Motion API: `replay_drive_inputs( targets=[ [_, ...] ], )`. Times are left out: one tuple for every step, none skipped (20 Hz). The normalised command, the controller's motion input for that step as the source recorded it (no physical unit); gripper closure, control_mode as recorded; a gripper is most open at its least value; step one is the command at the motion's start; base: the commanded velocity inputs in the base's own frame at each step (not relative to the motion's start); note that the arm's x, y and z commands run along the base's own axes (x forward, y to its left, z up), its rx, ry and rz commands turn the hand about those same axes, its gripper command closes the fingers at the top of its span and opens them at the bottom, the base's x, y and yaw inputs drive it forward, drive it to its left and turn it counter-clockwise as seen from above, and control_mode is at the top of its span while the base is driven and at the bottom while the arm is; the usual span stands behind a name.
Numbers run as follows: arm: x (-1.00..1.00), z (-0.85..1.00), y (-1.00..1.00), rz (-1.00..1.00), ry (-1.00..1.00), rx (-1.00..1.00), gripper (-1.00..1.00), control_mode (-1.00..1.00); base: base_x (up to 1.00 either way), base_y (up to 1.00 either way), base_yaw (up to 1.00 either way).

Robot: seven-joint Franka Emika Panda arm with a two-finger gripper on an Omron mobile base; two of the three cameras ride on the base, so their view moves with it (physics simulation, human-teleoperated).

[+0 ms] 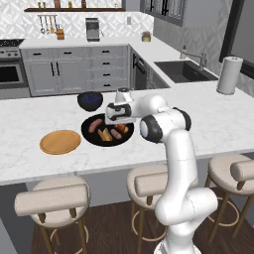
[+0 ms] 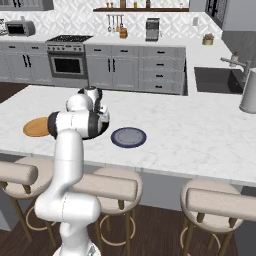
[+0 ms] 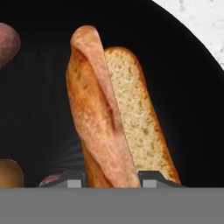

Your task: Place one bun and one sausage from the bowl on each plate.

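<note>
Straddling orange-brown bun (image 3: 107, 127): gripper (image 3: 111, 181), fingertips either side of its near end, closing on it, firm hold not certain. Bun lies in black bowl (image 1: 87, 134), long axis running straight away from hand. Left: wooden plate (image 1: 60, 142). Right: blue-grey plate (image 2: 128, 137).

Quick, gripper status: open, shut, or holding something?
Gripper: down in the black bowl, fingers closed in on either side of a bun; it looks gripped, not yet lifted.
</note>
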Motion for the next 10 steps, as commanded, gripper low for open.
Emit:
replay_drive_inputs(
  targets=[
    [-0.48,0.45,0.00,0.00,-0.14,0.00,1.00,-1.00,0.00,0.00,0.00],
    [-0.53,0.66,0.00,0.00,-0.12,0.00,1.00,-1.00,0.00,0.00,0.00],
    [-0.61,0.64,0.00,0.00,-0.08,0.00,1.00,-1.00,0.00,0.00,0.00],
    [-0.62,0.74,0.00,0.00,-0.09,0.00,1.00,-1.00,0.00,0.00,0.00],
    [-0.66,0.61,-0.14,-0.01,-0.08,0.00,1.00,-1.00,0.00,0.00,0.00],
    [-0.70,0.58,-0.24,0.00,-0.09,0.00,1.00,-1.00,0.00,0.00,0.00],
    [-0.75,0.54,-0.32,0.00,-0.06,0.00,1.00,-1.00,0.00,0.00,0.00],
    [-0.71,0.55,-0.40,0.00,-0.03,0.00,1.00,-1.00,0.00,0.00,0.00],
    [-0.81,0.34,-0.52,0.00,-0.06,0.00,1.00,-1.00,0.00,0.00,0.00],
    [-0.79,0.26,-0.66,0.00,-0.07,0.00,1.00,-1.00,0.00,0.00,0.00]
  ],
)
